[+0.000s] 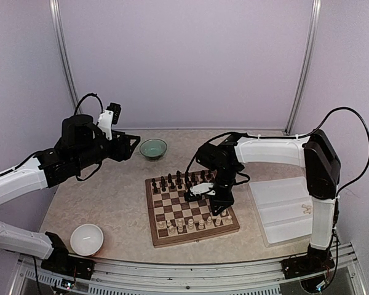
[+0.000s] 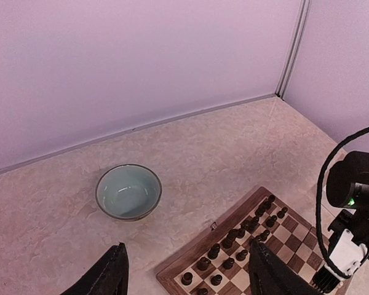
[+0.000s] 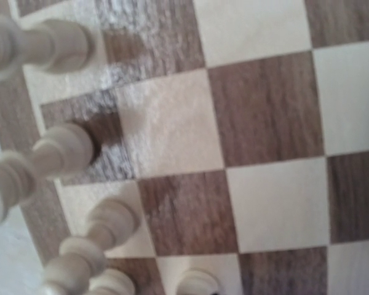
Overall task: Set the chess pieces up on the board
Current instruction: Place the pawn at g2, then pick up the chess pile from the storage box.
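Nearly done, by our reckoning: cream pieces [image 1: 197, 224] stand in two rows along the near side of the board [image 1: 175, 206], facing the dark pieces [image 1: 178, 181] on the far side. The right arm [image 1: 258, 150] reaches down over the near right corner, its jaws low among the cream men. We cannot tell from any view whether the right jaws are parted or closed, or on what. The left jaws hang wide apart and empty above the worktop [image 1: 111, 196], near a teal bowl [image 1: 153, 148]. We judge the step in hand to be setting a piece on its square. The next move calls for lifting straight up without toppling neighbours, then going to the tray [image 1: 277, 196], where something small and pale [image 1: 306, 209] lies.
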